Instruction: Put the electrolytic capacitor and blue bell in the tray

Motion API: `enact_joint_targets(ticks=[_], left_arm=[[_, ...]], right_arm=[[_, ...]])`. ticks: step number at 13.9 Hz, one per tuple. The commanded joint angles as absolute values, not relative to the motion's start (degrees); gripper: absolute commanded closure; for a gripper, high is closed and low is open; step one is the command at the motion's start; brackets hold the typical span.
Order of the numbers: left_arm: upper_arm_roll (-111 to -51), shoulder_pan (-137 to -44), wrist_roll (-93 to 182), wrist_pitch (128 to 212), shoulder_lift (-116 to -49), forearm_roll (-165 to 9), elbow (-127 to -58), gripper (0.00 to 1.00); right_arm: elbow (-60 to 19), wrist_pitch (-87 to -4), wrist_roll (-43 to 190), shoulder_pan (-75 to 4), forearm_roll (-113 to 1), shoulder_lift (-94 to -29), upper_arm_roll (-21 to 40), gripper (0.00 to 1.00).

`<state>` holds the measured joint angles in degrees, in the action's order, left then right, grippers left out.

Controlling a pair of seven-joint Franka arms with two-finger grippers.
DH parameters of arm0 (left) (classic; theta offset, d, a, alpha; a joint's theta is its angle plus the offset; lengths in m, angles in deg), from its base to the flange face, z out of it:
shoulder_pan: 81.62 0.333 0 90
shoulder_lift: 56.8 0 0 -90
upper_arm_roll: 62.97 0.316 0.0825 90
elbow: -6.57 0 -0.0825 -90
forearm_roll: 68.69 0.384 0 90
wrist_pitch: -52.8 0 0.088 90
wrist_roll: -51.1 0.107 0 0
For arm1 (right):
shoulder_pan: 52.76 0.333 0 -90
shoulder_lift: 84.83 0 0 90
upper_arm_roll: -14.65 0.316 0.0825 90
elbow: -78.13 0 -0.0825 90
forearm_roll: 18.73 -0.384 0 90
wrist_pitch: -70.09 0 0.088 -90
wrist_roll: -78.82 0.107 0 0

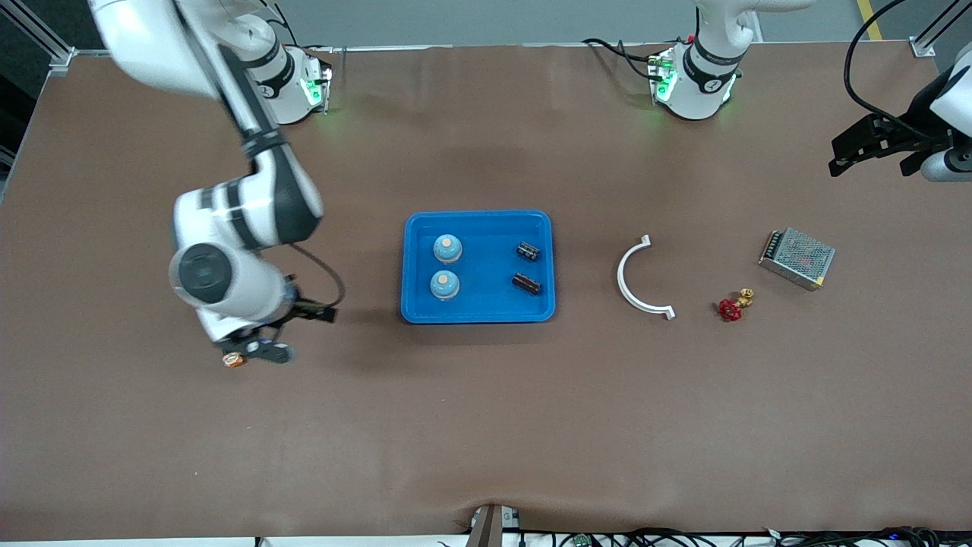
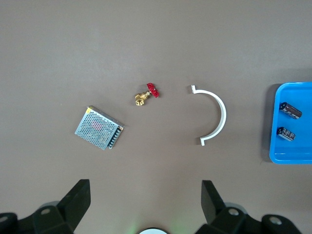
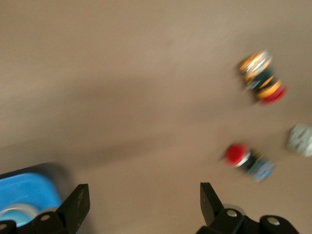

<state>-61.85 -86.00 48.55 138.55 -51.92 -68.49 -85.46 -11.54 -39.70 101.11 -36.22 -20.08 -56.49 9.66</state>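
Observation:
The bright-blue tray [image 1: 486, 267] lies mid-table. In it stand two blue bells [image 1: 447, 248] [image 1: 444, 284] with tan tops, and two dark electrolytic capacitors [image 1: 528, 251] [image 1: 526, 283] lie toward the left arm's end. My right gripper [image 1: 247, 327] hangs low over bare table beside the tray, toward the right arm's end, open and empty [image 3: 141, 200]. Its wrist view shows a tray corner [image 3: 29, 187] and one bell [image 3: 17, 212]. My left gripper [image 1: 881, 156] waits high over the left arm's end of the table, open and empty [image 2: 144, 195]. Its wrist view shows the tray's edge [image 2: 297, 157] and both capacitors [image 2: 290, 110] [image 2: 287, 133].
A white half-ring [image 1: 638, 277], a red-handled brass valve [image 1: 733, 305] and a metal mesh box [image 1: 797, 258] lie toward the left arm's end. Small push-buttons [image 3: 262, 78] [image 3: 246, 158] lie by my right gripper; one orange piece [image 1: 233, 360] shows under the arm.

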Motion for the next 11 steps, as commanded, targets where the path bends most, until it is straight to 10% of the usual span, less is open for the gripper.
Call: enact_joint_targets(ticks=[1,11], left_arm=[[-61.39,-86.02,48.73,139.11,-51.35,-68.51,-85.62,0.0],[-61.31,-85.49,49.52,138.85,-50.82,-68.6,-85.62,0.0]], right_arm=[[-7.67,-37.24,90.2,-42.45,-19.44,-56.79,10.61,0.0],[2.98,-22.38,79.17,-48.52,-20.13,-70.84,3.49,0.0]])
